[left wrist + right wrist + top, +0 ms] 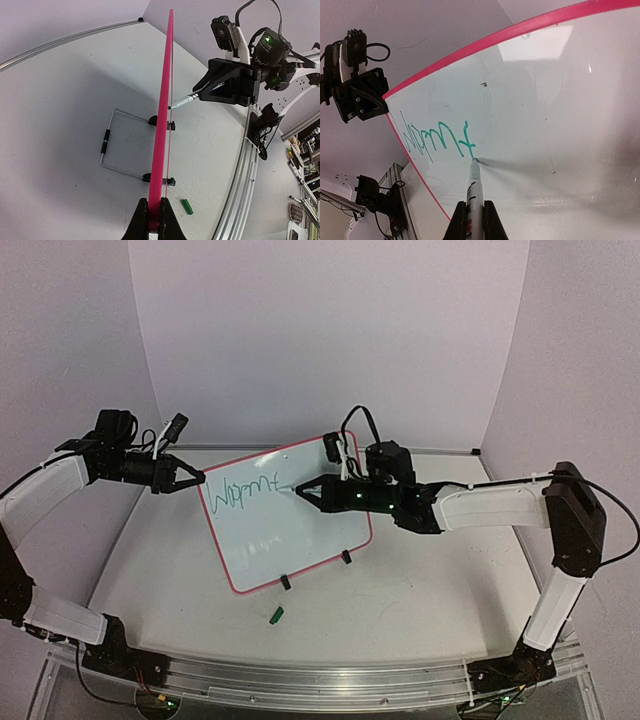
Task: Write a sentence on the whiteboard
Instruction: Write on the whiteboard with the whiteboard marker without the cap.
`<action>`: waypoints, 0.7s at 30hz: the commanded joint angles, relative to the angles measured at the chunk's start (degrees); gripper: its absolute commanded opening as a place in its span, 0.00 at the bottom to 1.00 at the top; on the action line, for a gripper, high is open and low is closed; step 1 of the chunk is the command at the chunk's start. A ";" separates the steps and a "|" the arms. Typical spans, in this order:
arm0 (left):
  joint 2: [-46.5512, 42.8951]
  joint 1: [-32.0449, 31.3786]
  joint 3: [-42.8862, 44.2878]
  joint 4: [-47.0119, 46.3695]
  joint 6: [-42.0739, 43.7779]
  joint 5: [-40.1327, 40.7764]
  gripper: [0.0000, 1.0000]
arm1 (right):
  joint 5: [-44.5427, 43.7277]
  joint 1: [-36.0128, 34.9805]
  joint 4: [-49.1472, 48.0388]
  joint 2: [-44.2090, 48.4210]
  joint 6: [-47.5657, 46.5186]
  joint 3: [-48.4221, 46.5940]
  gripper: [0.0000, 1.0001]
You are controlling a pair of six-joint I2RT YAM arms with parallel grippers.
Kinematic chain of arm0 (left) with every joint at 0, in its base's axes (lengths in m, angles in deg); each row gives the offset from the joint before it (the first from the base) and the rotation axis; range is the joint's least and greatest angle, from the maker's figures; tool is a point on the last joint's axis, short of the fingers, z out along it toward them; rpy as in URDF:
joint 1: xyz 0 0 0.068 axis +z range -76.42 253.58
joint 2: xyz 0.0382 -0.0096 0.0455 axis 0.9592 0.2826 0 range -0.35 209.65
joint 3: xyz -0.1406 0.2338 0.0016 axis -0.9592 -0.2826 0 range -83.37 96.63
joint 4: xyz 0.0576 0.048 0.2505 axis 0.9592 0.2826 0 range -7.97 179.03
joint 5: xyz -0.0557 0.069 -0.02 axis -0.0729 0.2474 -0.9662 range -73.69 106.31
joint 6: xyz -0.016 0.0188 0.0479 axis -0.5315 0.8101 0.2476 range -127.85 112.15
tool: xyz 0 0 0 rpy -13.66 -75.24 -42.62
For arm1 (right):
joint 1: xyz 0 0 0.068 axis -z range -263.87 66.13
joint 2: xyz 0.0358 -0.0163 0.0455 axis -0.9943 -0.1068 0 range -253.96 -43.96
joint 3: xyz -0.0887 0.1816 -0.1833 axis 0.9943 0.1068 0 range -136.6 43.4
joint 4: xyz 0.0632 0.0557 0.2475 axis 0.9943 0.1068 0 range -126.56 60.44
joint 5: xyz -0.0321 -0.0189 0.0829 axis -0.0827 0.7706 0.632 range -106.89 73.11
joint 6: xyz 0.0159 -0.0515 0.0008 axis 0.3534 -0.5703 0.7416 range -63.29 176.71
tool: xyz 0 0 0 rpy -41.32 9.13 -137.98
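The whiteboard (285,540), white with a pink-red frame, stands tilted on the table on two black clip feet (285,582). My left gripper (198,479) is shut on its upper left edge; the left wrist view shows the frame (164,115) edge-on between the jaws of that gripper (154,216). My right gripper (305,490) is shut on a marker (474,185). The marker's tip touches the board at the foot of the last letter. The sentence (437,140) is green script in one line across the board's top (248,486), reading roughly "Warmt".
A small green marker cap (277,615) lies on the table in front of the board, also in the left wrist view (186,206). A wire stand (107,150) props the board from behind. An aluminium rail (320,680) runs along the near edge.
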 commanded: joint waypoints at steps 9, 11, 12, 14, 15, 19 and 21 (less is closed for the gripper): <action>-0.35 -0.99 0.34 0.84 0.39 0.22 0.00 | -2.36 0.47 -0.68 4.77 -1.92 -0.09 0.00; -0.28 -1.01 0.44 0.81 0.34 0.33 0.00 | -0.91 0.47 -1.35 5.27 -2.13 -0.47 0.00; -0.19 -1.07 0.40 0.81 0.36 0.28 0.00 | -0.72 0.48 -1.37 5.41 -2.28 -0.77 0.00; -0.09 -1.06 0.39 0.86 0.39 0.30 0.00 | -1.28 0.46 -1.37 5.47 -2.42 -1.36 0.00; -0.04 -1.06 0.41 0.89 0.38 0.31 0.00 | -1.73 0.44 -1.36 5.29 -2.49 -1.75 0.00; -0.02 -1.14 0.40 0.91 0.36 0.42 0.00 | -3.21 0.45 -1.37 3.80 -2.51 -3.60 0.00; 0.05 -1.13 0.40 0.90 0.39 0.38 0.00 | -3.50 0.44 -1.34 2.89 -2.48 -4.62 0.00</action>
